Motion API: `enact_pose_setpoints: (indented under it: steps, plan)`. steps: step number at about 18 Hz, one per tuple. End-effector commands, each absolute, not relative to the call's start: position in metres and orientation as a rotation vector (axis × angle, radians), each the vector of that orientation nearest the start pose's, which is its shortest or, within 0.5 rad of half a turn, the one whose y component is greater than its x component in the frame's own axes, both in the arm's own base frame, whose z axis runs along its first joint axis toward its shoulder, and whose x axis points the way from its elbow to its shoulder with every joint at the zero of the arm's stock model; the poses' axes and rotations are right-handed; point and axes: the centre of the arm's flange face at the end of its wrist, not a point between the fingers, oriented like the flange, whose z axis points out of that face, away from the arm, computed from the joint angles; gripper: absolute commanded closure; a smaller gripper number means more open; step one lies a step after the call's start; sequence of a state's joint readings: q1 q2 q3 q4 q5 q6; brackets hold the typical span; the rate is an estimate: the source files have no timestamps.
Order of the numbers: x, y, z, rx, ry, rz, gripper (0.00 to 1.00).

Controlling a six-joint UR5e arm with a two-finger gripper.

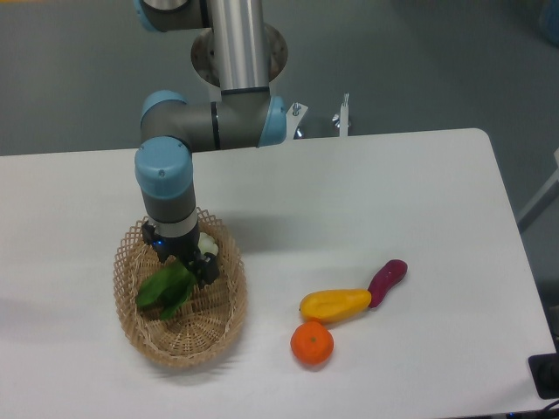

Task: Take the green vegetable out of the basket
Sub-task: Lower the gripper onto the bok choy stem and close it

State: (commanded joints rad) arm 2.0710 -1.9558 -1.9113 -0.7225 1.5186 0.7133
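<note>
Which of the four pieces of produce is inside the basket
The green vegetable. It lies in the basket under the gripper; the yellow fruit, purple vegetable and orange sit on the table.

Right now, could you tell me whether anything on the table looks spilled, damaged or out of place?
Nothing stands out. The green vegetable lies in the basket under the end effector; the other produce sits intact on the table.
</note>
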Motion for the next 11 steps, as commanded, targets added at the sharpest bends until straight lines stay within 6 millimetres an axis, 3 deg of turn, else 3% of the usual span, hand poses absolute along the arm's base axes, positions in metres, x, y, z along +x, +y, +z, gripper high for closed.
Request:
enact_pose_setpoints:
  steps: [5,6,9,10,11]
  plan:
    - [-0.150,0.564,0.209,-2.998,0.311,0.055,0.00]
    - [-0.152,0.564,0.210,-3.002,0.310,0.082,0.07]
    - [-0.153,0.564,0.212,-3.004,0.313,0.101,0.53]
    - [-0.153,0.564,0.213,-3.003,0.316,0.103,0.61]
    - [-0.153,0.565,0.215,-2.998,0.320,0.107,0.62]
